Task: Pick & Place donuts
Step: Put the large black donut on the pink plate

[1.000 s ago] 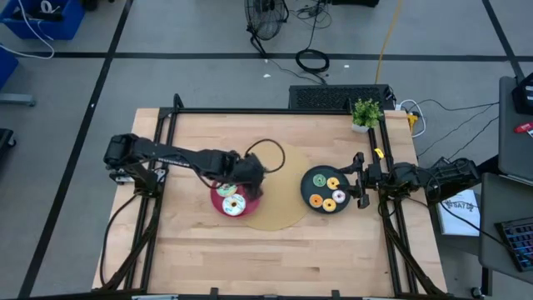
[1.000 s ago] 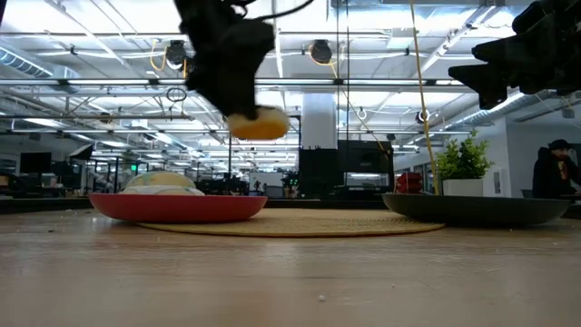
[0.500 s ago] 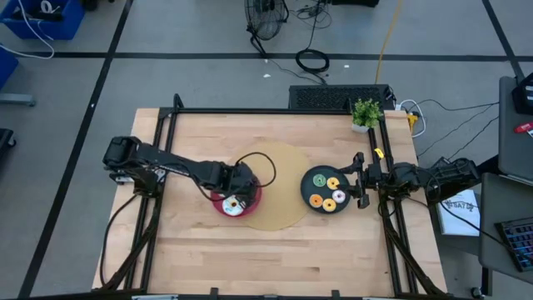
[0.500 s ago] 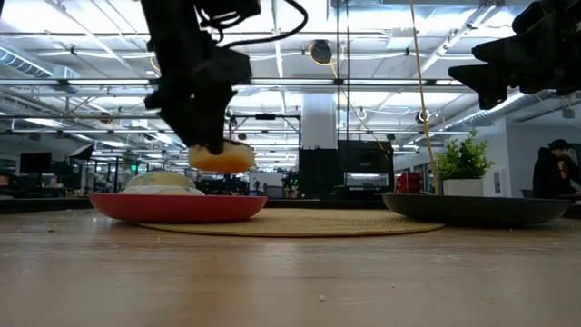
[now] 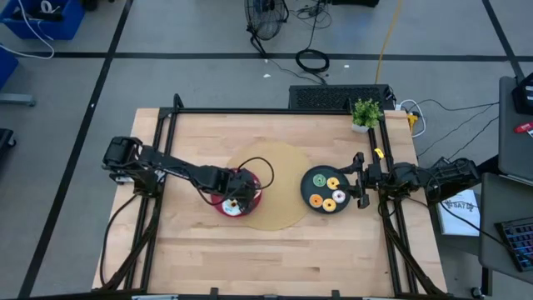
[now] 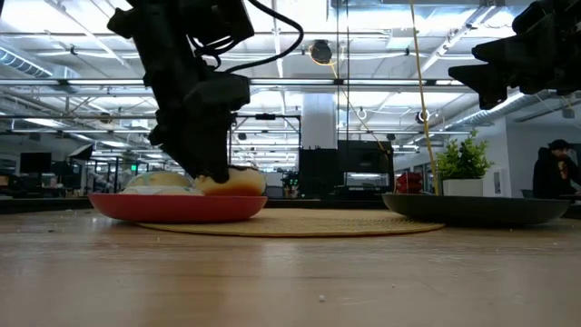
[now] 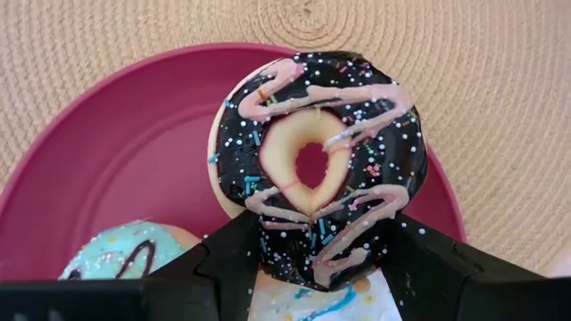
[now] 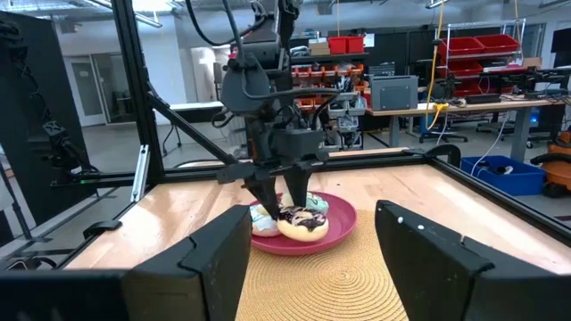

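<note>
A chocolate-iced donut [image 7: 323,165], drizzled with pink and dotted with sprinkles, is pinched between the fingers [image 7: 230,267] of the left gripper [image 5: 236,194], which is lowered over the round pink plate [image 5: 252,199]. In the left wrist view the ring is seen face-on above the plate's bare pink floor, with a teal-iced donut [image 7: 120,252] lying just beside it and a white-iced donut [image 7: 308,301] partly hidden under the fingers. In the low view the held donut [image 6: 231,183] is seen level with the plate's rim [image 6: 177,206], its underside at or just above the plate; whether it rests on the plate cannot be told. The pink plate is set on the edge of a round woven mat [image 5: 279,218] near the middle of the wooden table [image 5: 191,246]. On the mat's other side a round black plate [image 5: 310,189] is found, bearing two yellow donuts [image 5: 333,183], an orange donut [image 5: 316,200], a white donut [image 5: 328,205] and a dark green-iced donut [image 5: 318,177]. The right gripper [image 5: 360,180] is held just beside the black plate at the table's right edge, with its jaws spread wide, as the right wrist view shows by the broad gap between its fingers [image 8: 205,263]. A small potted plant [image 5: 365,112] is stood at the table's far right corner. A person [image 6: 552,173] is seen in the room behind the table in the low view.
</note>
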Controlling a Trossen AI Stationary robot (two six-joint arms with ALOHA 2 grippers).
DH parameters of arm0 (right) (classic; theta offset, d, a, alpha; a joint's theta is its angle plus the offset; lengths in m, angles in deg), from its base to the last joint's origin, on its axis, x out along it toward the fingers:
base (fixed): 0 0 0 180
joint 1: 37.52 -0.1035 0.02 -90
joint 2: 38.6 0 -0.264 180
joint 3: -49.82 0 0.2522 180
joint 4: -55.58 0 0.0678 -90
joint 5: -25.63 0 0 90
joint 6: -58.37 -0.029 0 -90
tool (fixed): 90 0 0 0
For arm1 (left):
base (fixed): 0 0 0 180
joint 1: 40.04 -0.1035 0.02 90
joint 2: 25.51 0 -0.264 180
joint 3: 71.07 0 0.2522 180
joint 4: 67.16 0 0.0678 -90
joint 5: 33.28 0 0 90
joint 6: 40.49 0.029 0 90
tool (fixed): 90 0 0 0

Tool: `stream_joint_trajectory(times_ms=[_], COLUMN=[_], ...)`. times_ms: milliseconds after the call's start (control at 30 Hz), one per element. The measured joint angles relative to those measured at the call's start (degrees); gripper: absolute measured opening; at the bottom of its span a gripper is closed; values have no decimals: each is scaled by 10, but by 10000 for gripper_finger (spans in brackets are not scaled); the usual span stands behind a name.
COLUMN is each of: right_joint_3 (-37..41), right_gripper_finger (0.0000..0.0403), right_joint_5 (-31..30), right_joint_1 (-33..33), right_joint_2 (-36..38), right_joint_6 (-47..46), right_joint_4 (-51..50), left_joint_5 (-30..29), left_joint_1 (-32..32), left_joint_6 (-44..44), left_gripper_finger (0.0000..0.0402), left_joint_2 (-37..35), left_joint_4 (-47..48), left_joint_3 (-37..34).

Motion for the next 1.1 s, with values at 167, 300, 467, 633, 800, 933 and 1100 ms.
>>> stream_joint_trajectory(times_ms=[167, 300, 467, 633, 800, 933, 1100], right_joint_3=[0, 0, 0, 0, 0, 0, 0], right_gripper_finger=[226, 226, 226, 226, 226, 226, 226], right_joint_5=[0, 0, 0, 0, 0, 0, 0], right_joint_1=[0, 0, 0, 0, 0, 0, 0], right_joint_2=[0, 0, 0, 0, 0, 0, 0], right_joint_6=[0, 0, 0, 0, 0, 0, 0], right_joint_4=[0, 0, 0, 0, 0, 0, 0], left_joint_5=[17, 20, 10, 10, 38, 70, 71], left_joint_1=[-6, -10, -12, -12, -12, -12, -11], left_joint_6=[-11, -8, -7, -6, 32, 80, 44], left_gripper_finger=[214, 214, 214, 214, 214, 214, 214], left_joint_2=[0, 0, 0, 0, 0, 0, 0], left_joint_4=[2, -3, -44, -100, -129, -114, -101], left_joint_3=[0, 0, 0, 0, 0, 0, 0])
